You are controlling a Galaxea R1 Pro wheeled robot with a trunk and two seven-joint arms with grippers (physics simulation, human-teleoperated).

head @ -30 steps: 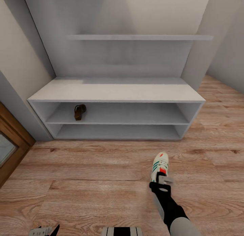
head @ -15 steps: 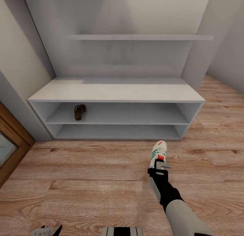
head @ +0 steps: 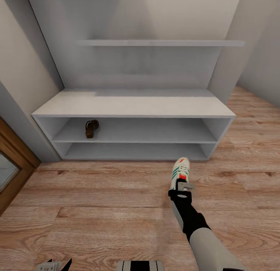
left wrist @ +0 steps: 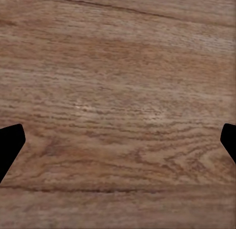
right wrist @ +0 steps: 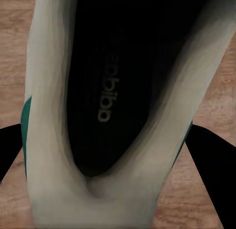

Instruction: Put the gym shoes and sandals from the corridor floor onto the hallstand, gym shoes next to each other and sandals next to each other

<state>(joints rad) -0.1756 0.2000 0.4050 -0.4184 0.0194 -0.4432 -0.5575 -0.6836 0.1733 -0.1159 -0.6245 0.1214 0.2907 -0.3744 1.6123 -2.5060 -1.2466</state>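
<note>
One sandal (head: pixel 91 128) is already stowed on the upper shoe shelf of the hallstand (head: pixel 134 105), at centre left of the head view. One gym shoe (head: pixel 181 170) is held at the heel by the right gripper (head: pixel 182 186), lower right of centre, toe pointed at the rack; whether its sole rests on the corridor floor (head: pixel 101 208) cannot be confirmed. The remaining shoe and sandal are yet to be placed. In the right wrist view, the dark fingers (right wrist: pixel 216 162) are seen clamped against the shoe's smooth white sides, teal side stripes visible. The left gripper (left wrist: pixel 118 145) is spread wide and empty over matte wood-grain planks. The rack is flat, pale grey, square-edged.
</note>
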